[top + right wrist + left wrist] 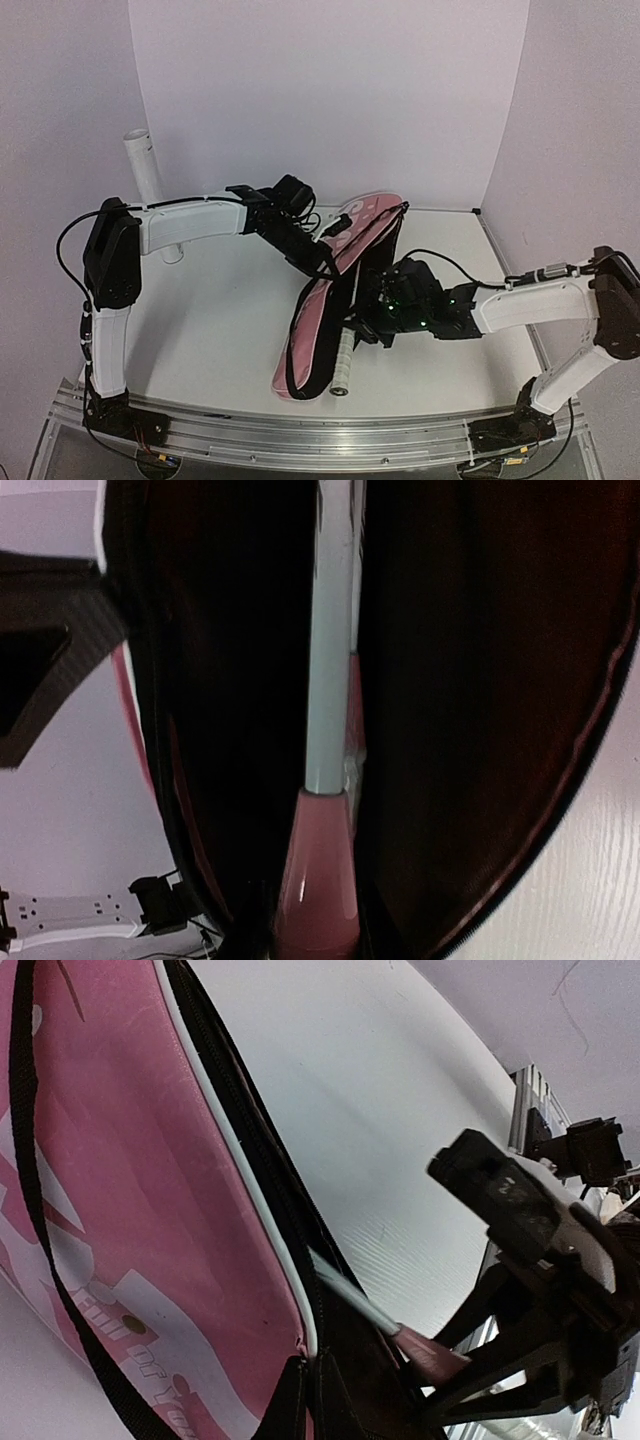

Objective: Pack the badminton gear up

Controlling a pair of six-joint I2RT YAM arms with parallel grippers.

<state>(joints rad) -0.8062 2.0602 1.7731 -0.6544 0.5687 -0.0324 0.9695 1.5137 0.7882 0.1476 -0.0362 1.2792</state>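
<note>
Clearly the packing is in the middle, not at the end. One racket [328, 660] lies with its head and shaft inside the open pink bag [120, 1160], and only its white handle [343, 365] sticks out at the near end. Behind its shaft we see a second pink piece, maybe the other racket, but we cannot be sure. We find no shuttlecocks in any view, so by our judgement they are left to pack, and the zip is not yet closed.

The left gripper [318, 255] is fully closed at about the middle of the bag's long side. Its fingers are hidden, but it seems to pinch the zip edge and keep the mouth open. The right gripper [368, 318] is narrowly open and appears to hold the racket just below the pink cone [318, 870].

A tall white tube [147, 180] stands at the far left of the table [220, 310], well apart. The black strap [22, 1140] runs along the bag and could catch the handle.
</note>
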